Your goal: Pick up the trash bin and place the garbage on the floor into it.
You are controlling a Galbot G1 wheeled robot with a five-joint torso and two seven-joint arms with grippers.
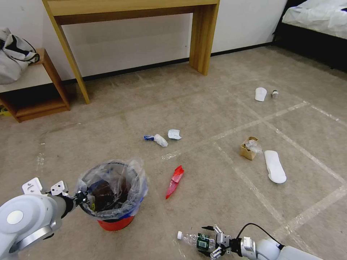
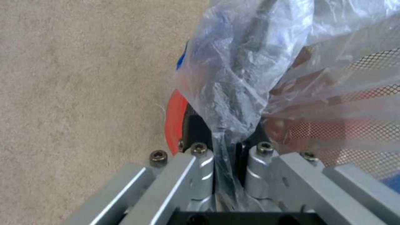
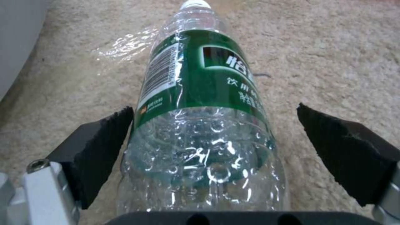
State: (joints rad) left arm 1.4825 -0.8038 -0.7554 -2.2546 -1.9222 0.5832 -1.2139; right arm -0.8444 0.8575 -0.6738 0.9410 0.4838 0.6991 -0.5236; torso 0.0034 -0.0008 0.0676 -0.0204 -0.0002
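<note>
Head view: beige short-pile carpet floor [image 1: 217, 108] with pale worn tape lines, white wall behind, light wooden desk [image 1: 133, 11] against it, low wooden shelf unit [image 1: 36, 90] at left carrying a grey-white bag [image 1: 14, 54], white-sheeted bed [image 1: 318, 16] at far right. Small round red trash bin [image 1: 115, 224] lined with a crinkled clear plastic bag stood near the left front; left gripper [image 1: 82, 198] was at its rim. Litter well apart on the carpet: flat red wrapper [image 1: 175, 181] just right of the bin, white crumpled papers [image 1: 161, 140] farther out, brown paper bag [image 1: 249, 148] beside a flat white slipper [image 1: 274, 166], second white slipper [image 1: 260, 94] near the back. Right gripper [image 1: 213, 241] sat low at front, around a clear green-labelled plastic bottle [image 1: 197, 241] lying on the carpet. Left wrist view: left gripper [image 2: 227, 140] pinched tight on the bin's lined rim [image 2: 173, 122], liner film caught between the fingers. Right wrist view: right gripper [image 3: 214, 137] spread wide, black pads either side of the bottle [image 3: 200, 109]; one pad was touching the bottle, the other stood clear of it.
</note>
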